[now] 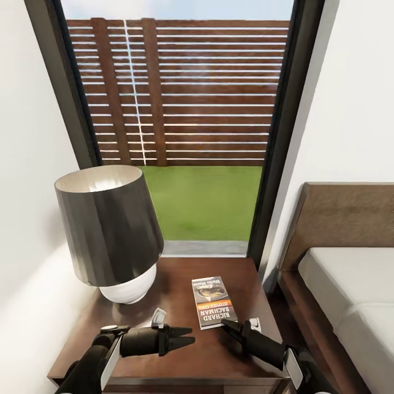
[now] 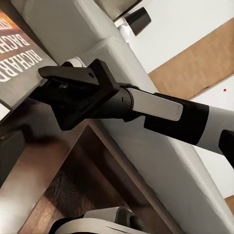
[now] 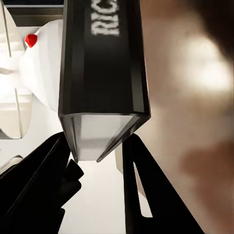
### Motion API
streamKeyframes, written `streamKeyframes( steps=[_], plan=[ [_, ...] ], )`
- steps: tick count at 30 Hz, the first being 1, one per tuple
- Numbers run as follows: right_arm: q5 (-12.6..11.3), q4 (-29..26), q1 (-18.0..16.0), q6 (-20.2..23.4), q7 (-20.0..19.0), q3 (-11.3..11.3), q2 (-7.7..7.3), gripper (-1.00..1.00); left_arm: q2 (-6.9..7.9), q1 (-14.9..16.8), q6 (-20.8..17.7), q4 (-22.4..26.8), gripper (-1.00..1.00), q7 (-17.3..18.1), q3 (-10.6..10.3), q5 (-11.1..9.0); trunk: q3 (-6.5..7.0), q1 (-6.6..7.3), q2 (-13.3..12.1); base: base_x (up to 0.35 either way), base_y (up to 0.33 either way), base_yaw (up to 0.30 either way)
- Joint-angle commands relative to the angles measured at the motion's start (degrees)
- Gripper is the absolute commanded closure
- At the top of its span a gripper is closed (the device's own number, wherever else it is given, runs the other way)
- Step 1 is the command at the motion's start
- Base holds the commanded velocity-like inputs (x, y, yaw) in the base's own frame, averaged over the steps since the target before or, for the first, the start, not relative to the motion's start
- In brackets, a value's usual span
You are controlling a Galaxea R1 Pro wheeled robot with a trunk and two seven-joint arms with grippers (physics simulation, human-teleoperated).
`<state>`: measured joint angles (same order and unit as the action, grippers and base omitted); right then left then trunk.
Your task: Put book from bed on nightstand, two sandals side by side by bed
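Lying flat on the glossy top of the nightstand [image 1: 180, 350], the book [image 1: 214, 301] occupied the zone between the lamp [image 1: 109, 232] and the edge nearest the bed [image 1: 350, 284], cover up with the "RICHARD" lettering legible. Judged from this placement, the first part of the task appeared complete or very nearly so; the sandals remained to be set side by side next to the bed, and no picture gave their position. In the head view the right gripper [image 1: 229, 325] sat at the near end of the book, fingertips at or just touching its lower edge. The right wrist view supplied what the head view could not: the book's end [image 3: 102, 122] stood between the two dark fingers [image 3: 141, 190], which were closed against both sides of the book with no visible gap, so the jaws were clamping it. The left gripper [image 1: 183, 338] hovered over the nightstand top just beside the book; its fingers were spread wide open and held nothing. The left wrist view added the right forearm [image 2: 156, 105] crossing in front of the off-white mattress [image 2: 73, 24], with a corner of the book [image 2: 22, 63] beyond it. Only the head view showed the window [image 1: 180, 93].
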<state>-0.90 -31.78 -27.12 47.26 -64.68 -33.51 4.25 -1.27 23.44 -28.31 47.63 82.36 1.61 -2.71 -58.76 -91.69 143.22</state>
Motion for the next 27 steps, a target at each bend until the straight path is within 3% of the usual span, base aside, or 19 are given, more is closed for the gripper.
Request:
streamKeyframes(
  steps=[1,6,9,27],
  plan=[
    [0.0,0.0,0.0,0.5,-0.1,-0.3,0.06,1.0,-0.04,0.0,-0.6,0.0,-1.0,0.3,0.1,0.1,-0.05,0.01,0.0,0.0,0.0,0.0],
    [0.0,0.0,0.0,0.5,-0.1,-0.3,0.06,1.0,-0.04,0.0,-0.6,0.0,-1.0,0.3,0.1,0.1,-0.05,0.01,0.0,0.0,0.0,0.0],
    [0.0,0.0,0.0,0.5,-0.1,-0.3,0.06,1.0,-0.04,0.0,-0.6,0.0,-1.0,0.3,0.1,0.1,-0.72,-0.06,0.1,0.0,0.0,0.0],
    [0.0,0.0,0.0,0.5,-0.1,-0.3,0.06,1.0,-0.03,0.0,-0.6,0.0,-1.0,0.2,0.1,0.1,-0.72,-0.06,0.1,0.0,0.0,0.0]
  ],
)
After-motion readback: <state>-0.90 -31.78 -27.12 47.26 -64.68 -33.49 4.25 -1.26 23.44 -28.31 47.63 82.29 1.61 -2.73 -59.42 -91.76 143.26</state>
